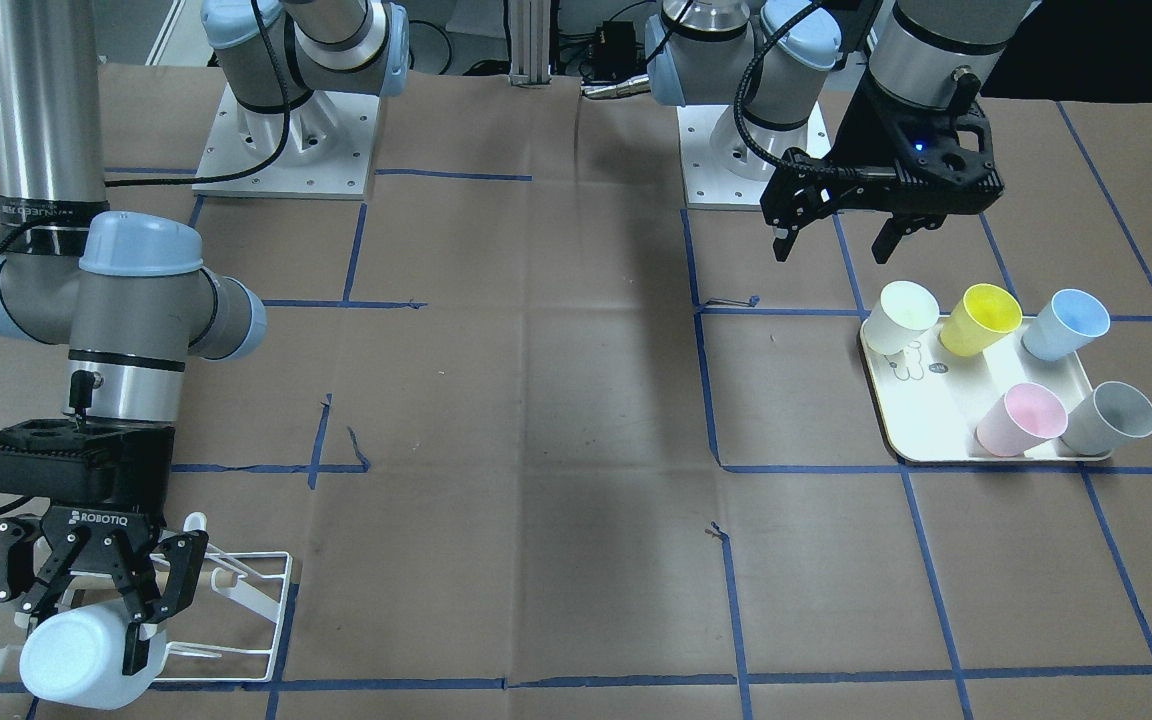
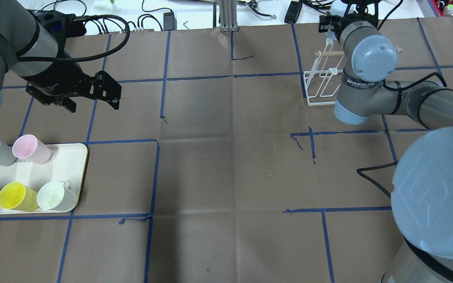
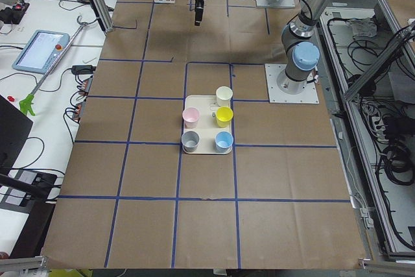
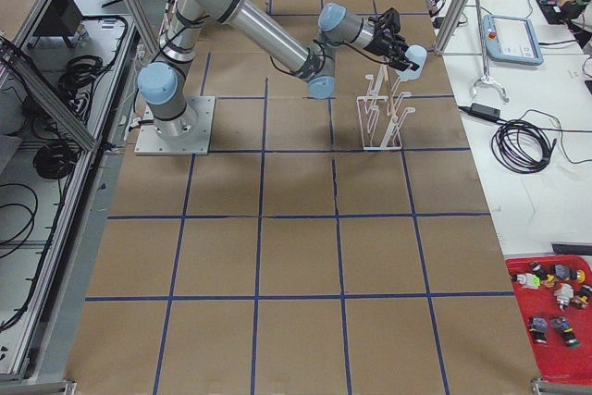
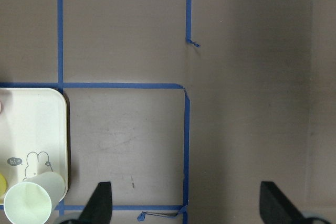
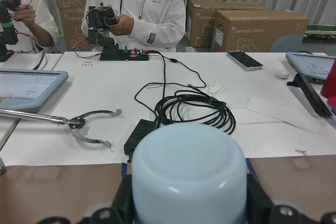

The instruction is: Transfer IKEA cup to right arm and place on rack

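My right claw [image 1: 86,635] is clamped on the pale cup [image 1: 71,668], which I judge is base-up. The rack [image 1: 246,597] prongs sit just below the claw. My left claw [image 1: 831,250] hangs spread, well apart.

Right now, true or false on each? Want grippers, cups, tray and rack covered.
1. The right gripper is clamped on a pale cup at the rack. True.
2. The left gripper is carrying a cup. False: it is open and empty, above the bare table beside the tray.
3. Five cups stand on the tray. True.
4. The yellow cup sits on the table, off the tray. False: it is on the tray, between the cream one and the blue one.
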Tool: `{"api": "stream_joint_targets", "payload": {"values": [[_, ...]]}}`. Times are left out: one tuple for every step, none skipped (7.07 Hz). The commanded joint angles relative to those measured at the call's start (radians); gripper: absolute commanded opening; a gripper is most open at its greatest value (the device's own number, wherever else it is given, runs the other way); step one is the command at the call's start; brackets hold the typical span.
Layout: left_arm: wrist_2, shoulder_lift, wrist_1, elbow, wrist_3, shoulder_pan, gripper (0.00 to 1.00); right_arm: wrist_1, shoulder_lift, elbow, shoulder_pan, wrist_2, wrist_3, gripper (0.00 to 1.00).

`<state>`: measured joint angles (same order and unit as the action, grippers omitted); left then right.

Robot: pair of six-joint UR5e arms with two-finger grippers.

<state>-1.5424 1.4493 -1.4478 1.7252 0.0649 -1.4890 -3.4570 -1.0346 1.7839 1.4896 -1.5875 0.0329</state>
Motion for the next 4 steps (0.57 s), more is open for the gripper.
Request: {"api": "stream_joint_targets", "payload": {"values": [[-0.001,-0.003,-0.011,0.007,0.000,-0.001,1.00,-0.002,0.027,-0.011,0.001,0.001,-0.005,0.11],[-0.002,-0.006,-0.011,0.014,0.001,-0.001,1.00,-0.004,0.033,-0.005,0.003,0.003,-0.010,0.11],[-0.002,-0.018,-0.012,0.026,0.009,0.001,1.00,-0.033,0.045,-0.003,0.007,0.001,-0.011,0.11],[-0.004,-0.026,-0.020,0.048,0.016,0.007,1.00,-0.056,0.059,0.003,0.011,0.001,-0.010,0.11]]}}
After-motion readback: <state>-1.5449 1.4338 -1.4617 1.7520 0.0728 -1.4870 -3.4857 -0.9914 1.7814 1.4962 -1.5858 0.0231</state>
